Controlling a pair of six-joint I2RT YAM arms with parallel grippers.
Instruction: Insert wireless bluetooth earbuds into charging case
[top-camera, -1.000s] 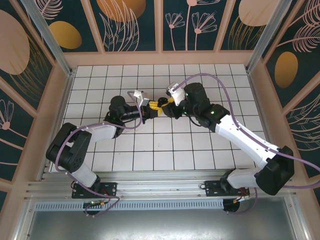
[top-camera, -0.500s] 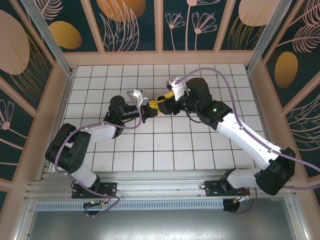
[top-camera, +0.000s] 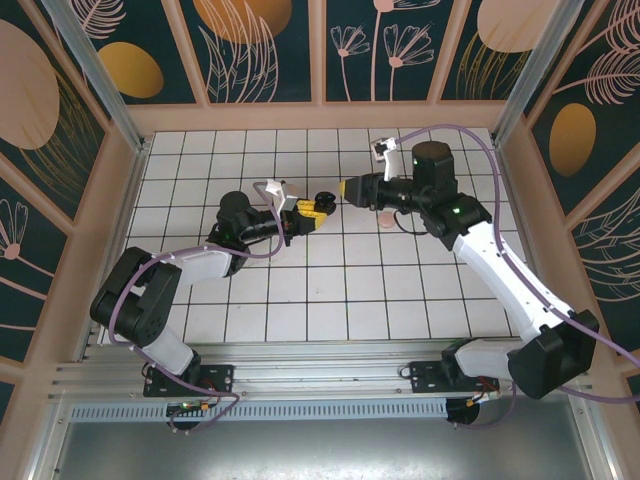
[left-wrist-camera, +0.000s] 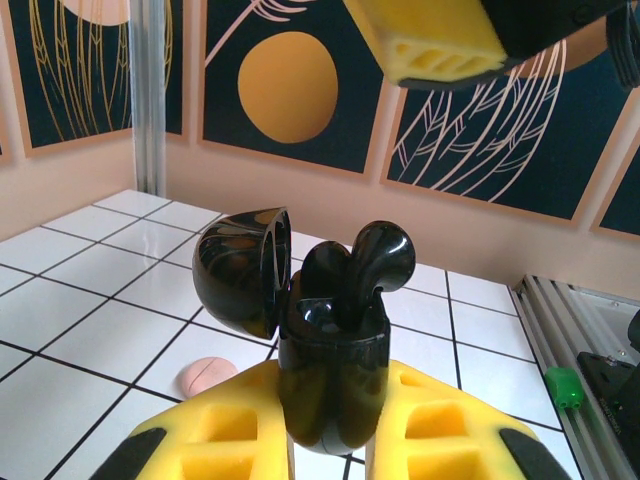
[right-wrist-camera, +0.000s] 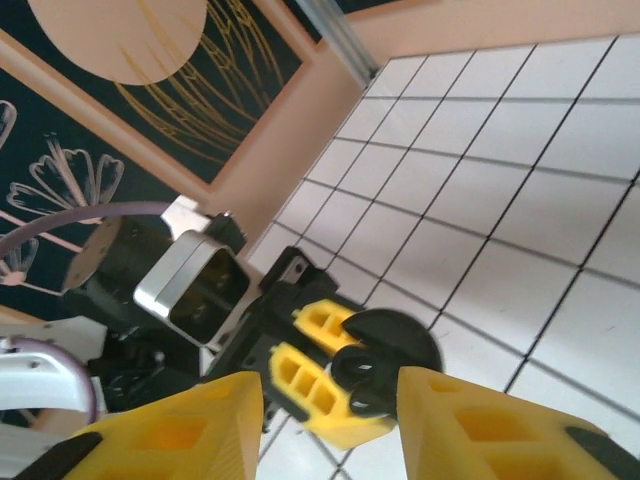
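My left gripper (top-camera: 312, 208) is shut on a glossy black charging case (left-wrist-camera: 333, 365), held upright above the table with its lid (left-wrist-camera: 240, 270) swung open to the left. Two black earbuds (left-wrist-camera: 380, 252) sit in the case with their rounded heads poking above the rim. From the right wrist view the case (right-wrist-camera: 392, 362) sits between the left gripper's yellow pads. My right gripper (top-camera: 350, 187) hovers just right of the case, apart from it, open and empty, its yellow fingers (right-wrist-camera: 200, 425) partly open.
A pale pink round piece (top-camera: 388, 219) lies on the white grid table (top-camera: 300, 290) under the right arm, also seen beyond the case as a pink disc (left-wrist-camera: 205, 375). Peach walls ring the table; an aluminium rail (left-wrist-camera: 545, 320) runs along the near edge.
My right gripper has pulled back to the right and away from the case, where it was touching a second ago. The left gripper and case have stayed put.
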